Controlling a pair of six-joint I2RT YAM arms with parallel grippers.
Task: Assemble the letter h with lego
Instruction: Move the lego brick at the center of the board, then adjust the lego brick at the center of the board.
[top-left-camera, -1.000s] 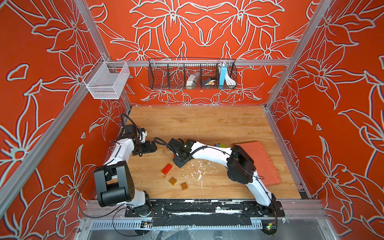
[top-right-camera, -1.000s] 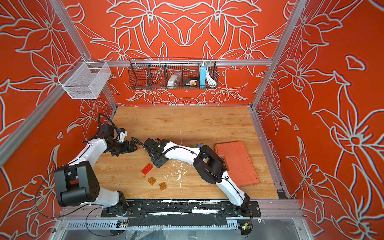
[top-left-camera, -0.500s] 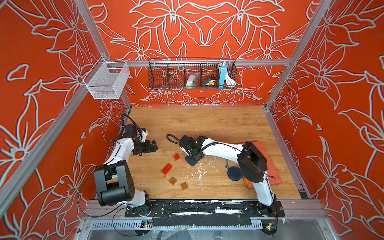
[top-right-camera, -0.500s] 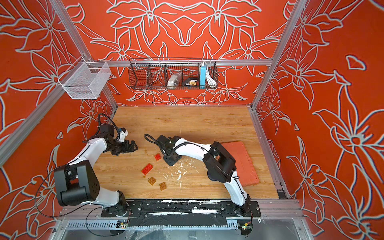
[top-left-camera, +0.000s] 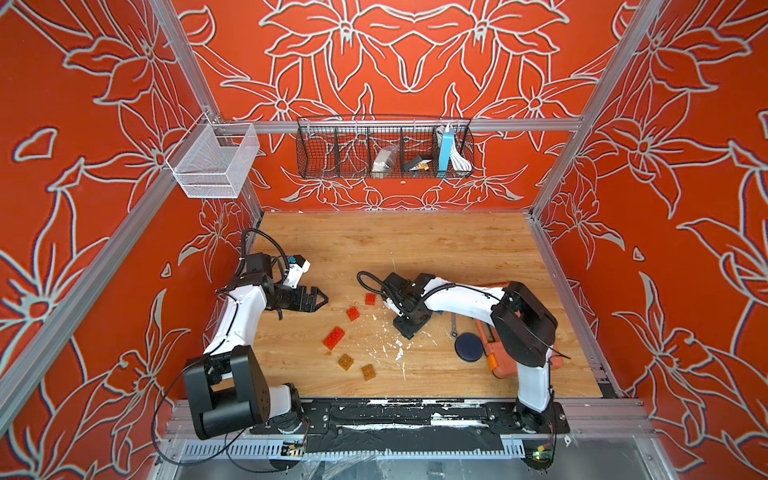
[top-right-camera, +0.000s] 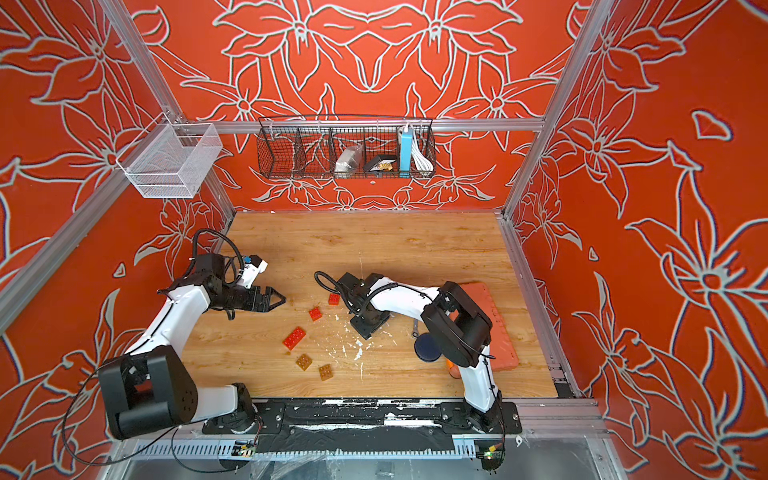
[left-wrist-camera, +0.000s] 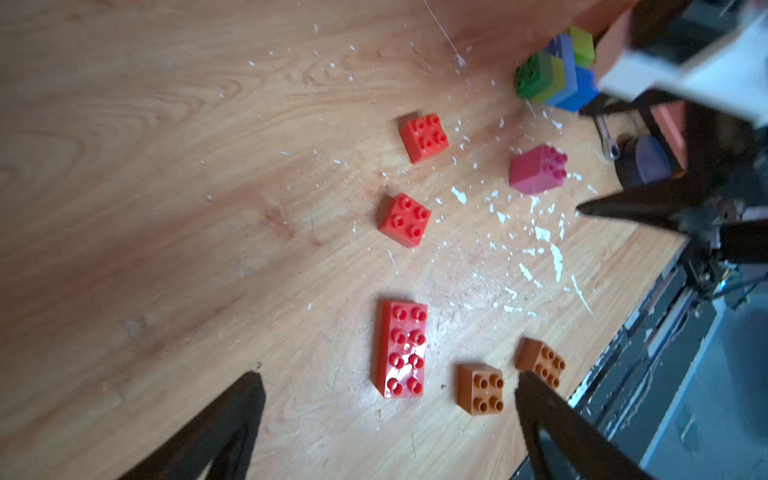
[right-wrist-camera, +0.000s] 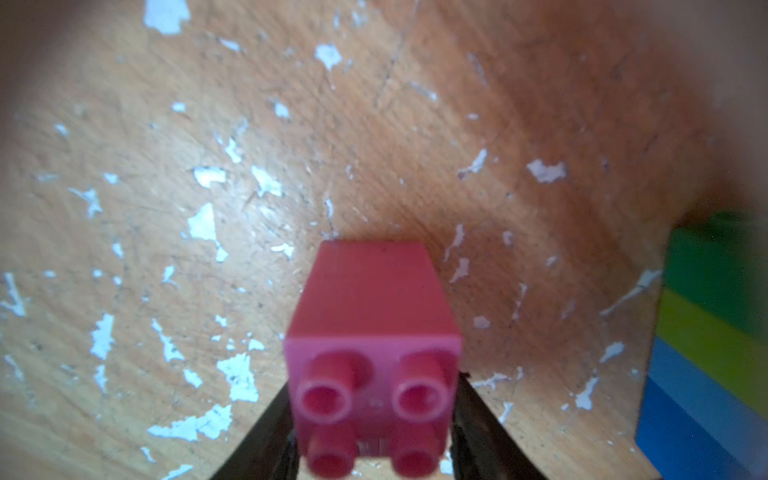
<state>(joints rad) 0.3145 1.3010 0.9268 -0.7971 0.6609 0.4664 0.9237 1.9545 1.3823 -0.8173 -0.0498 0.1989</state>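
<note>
Bricks lie scattered around the middle of the desk (top-left-camera: 415, 249): three red bricks (top-left-camera: 334, 337) and, nearer the front edge, two brown bricks (top-left-camera: 345, 361). A pink brick (right-wrist-camera: 374, 328) stands upright between the right fingers (right-wrist-camera: 266, 440); whether they pinch it I cannot tell. Near it stands a green, lime and blue stack (left-wrist-camera: 552, 70). The left fingers (left-wrist-camera: 224, 424) are spread wide, holding nothing.

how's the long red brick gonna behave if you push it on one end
The long red brick lies flat, studs up, on the wooden table, so it will probably slide or pivot, not roll or tip. It looks like rigid moulded plastic: likely stiff and light. Glossy, so perhaps slippery.
</note>
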